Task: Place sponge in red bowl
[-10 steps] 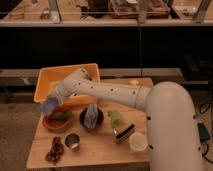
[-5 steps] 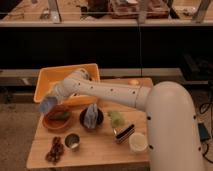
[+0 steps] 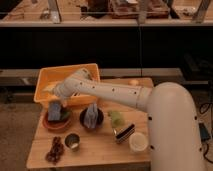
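Observation:
The blue-grey sponge (image 3: 54, 110) stands on edge in the red bowl (image 3: 58, 125) at the table's left side, its lower end down inside the rim. My gripper (image 3: 54, 102) reaches down from the white arm over the sponge's top and is wide open. Something green (image 3: 65, 116) also lies in the bowl beside the sponge.
A big yellow tub (image 3: 85, 71) stands behind the bowl. To the right is a dark bowl (image 3: 92, 123) holding a grey-blue cloth (image 3: 91, 115), then a green object (image 3: 116, 118), a dark striped packet (image 3: 124, 133) and a white cup (image 3: 138, 143). In front sit a small metal cup (image 3: 72, 142) and a dark red snack (image 3: 55, 150).
The gripper has opened and let the sponge fall from above the bowl's left rim into the red bowl.

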